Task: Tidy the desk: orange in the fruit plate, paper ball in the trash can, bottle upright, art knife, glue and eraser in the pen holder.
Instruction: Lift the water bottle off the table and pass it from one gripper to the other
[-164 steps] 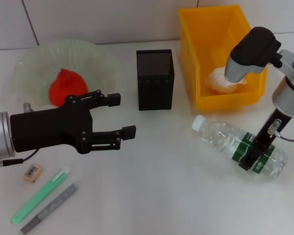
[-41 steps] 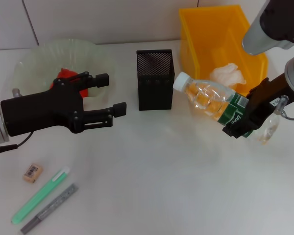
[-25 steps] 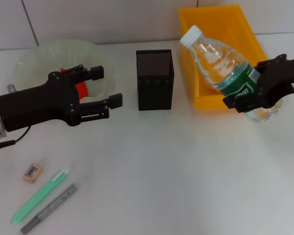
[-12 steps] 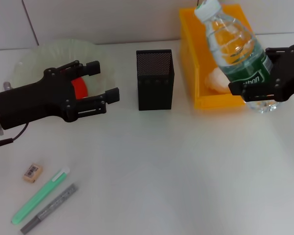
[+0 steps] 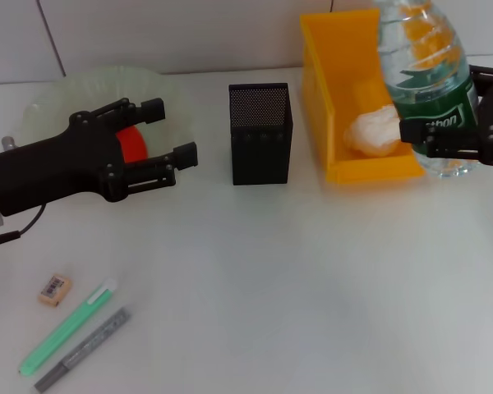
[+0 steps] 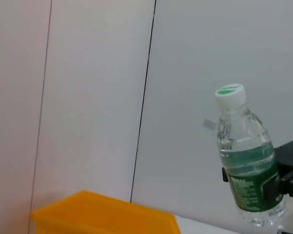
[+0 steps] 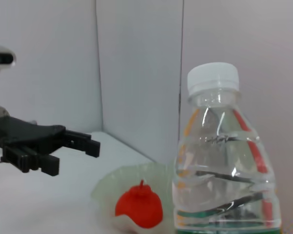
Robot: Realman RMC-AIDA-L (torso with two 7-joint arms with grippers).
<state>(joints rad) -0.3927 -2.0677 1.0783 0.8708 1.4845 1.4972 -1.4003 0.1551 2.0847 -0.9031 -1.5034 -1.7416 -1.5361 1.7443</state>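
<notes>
At the far right of the white desk (image 5: pixel 312 279), the right gripper (image 5: pixel 464 135) clamps the green label of the clear bottle (image 5: pixel 423 90), which stands upright with its white cap on, just right of the yellow trash can (image 5: pixel 320 98). Farther left, the left gripper (image 5: pixel 160 135) hangs spread wide and empty over the fruit plate (image 5: pixel 57 94). Pale wall panels stand behind.

Head view looks down on the desk; both wrist views, level, share the bottle (image 5: pixel 427 82).
</notes>
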